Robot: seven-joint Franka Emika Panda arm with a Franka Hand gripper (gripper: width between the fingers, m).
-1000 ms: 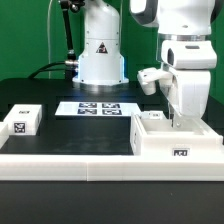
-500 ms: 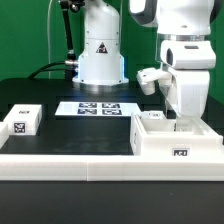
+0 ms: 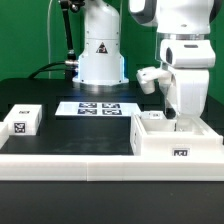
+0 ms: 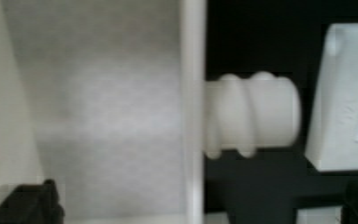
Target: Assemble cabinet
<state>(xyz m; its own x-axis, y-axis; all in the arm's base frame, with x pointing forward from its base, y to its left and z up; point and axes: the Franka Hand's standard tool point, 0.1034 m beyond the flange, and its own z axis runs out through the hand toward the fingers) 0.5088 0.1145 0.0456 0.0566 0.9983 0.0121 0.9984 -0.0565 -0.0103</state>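
We find the exterior view bright, evenly lit and fairly sharp. In our wrist view the big white plastic cabinet [image 4: 105, 110] blurs softly.

Cabinet box [image 3: 160, 145] and tagged block [image 3: 22, 120]
Box on its back at the exterior view's right; block well apart, toward the left.
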